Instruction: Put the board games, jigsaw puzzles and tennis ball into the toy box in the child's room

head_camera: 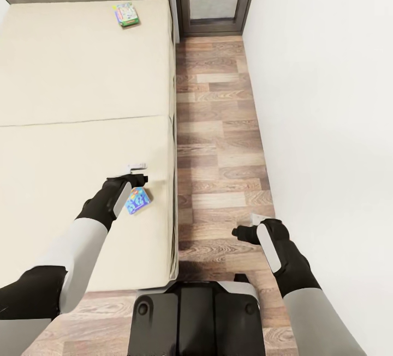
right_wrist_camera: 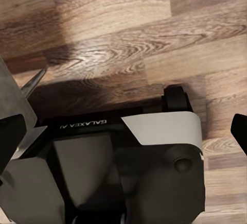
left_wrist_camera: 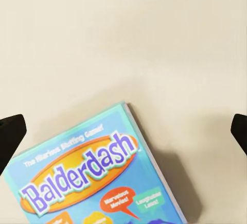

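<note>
Two board games sit on the bed [head_camera: 82, 72], so you're at the first bed pickup. The near one, the blue Balderdash box [head_camera: 137, 200], lies flat by the bed's right edge, just beside and partly under the left gripper [head_camera: 136, 172]. The green-white box [head_camera: 126, 14] is well apart, up by the headboard end.

Left gripper: in the left wrist view the fingertips [left_wrist_camera: 10, 136] stand wide apart at both sides of the frame, nothing between them, so it's spread and empty. It hangs over bare mattress just past the box, not centred on it.

Balderdash box orientation: skewed to the bed edge. In the head view its long axis looks to run diagonally, from the corner nearest you up toward the bed's right edge; it's partly hidden by the wrist, so treat that as approximate. In the left wrist view [left_wrist_camera: 98, 175] one corner points into the gap between the fingertips.

Next move, my read: pull the left gripper back over the box, yaw the wrist so the jaws span the short side, then descend. It's thin and flat on soft mattress, so expect an edge grip.

Right gripper [head_camera: 246, 226]: idle over the floor [head_camera: 218, 127] beside the robot base [right_wrist_camera: 154, 172], fingertips look apart.
</note>
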